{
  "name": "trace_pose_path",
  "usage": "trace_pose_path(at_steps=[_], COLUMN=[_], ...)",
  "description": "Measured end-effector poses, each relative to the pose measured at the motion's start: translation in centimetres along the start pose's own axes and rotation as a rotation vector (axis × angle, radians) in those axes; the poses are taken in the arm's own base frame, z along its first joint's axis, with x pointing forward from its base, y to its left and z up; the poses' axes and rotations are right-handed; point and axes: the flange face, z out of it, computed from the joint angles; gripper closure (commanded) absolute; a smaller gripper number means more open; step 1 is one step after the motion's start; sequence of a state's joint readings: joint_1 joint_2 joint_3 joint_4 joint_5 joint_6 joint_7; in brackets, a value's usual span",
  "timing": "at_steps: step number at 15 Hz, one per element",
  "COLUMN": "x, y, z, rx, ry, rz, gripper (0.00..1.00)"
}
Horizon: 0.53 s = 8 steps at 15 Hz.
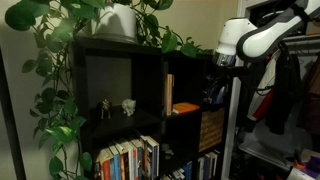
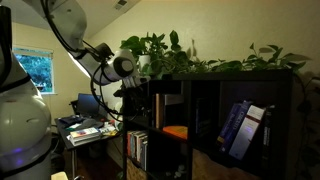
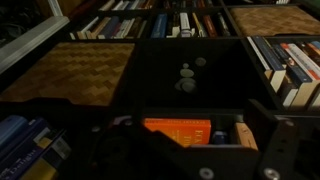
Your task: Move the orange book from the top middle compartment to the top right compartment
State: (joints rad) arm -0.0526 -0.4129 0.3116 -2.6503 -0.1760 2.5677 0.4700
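Observation:
The orange book [image 1: 185, 107] lies flat on the floor of the top middle compartment [image 1: 182, 70], next to a thin tan upright book [image 1: 169, 95]. It also shows in the other exterior view [image 2: 175, 131] and in the wrist view [image 3: 178, 131]. The top right compartment [image 2: 240, 95] holds blue books [image 2: 238, 128]. My gripper [image 1: 214, 82] hangs in front of the shelf near the top right compartment [image 1: 212, 95], apart from the book. In the wrist view its dark fingers [image 3: 195, 140] stand wide apart, open and empty, framing the book.
Leafy plants [image 1: 110, 20] spread over the shelf top. Small figurines [image 1: 128, 106] stand in the wider cubby. A woven brown basket [image 1: 212, 128] sits under the top right compartment. Rows of books [image 1: 125, 160] fill the lower cubbies. A cluttered desk [image 2: 85, 128] stands beside the arm.

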Motion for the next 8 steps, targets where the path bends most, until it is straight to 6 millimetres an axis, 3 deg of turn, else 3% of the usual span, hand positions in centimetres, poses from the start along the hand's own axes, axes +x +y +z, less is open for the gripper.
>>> trace_pose_path(at_steps=[5, 8], x=[3.5, 4.2], y=[0.5, 0.4], z=[4.0, 4.5], rx=[0.067, 0.074], ry=[0.04, 0.035], rz=[0.024, 0.028], gripper=[0.0, 0.0])
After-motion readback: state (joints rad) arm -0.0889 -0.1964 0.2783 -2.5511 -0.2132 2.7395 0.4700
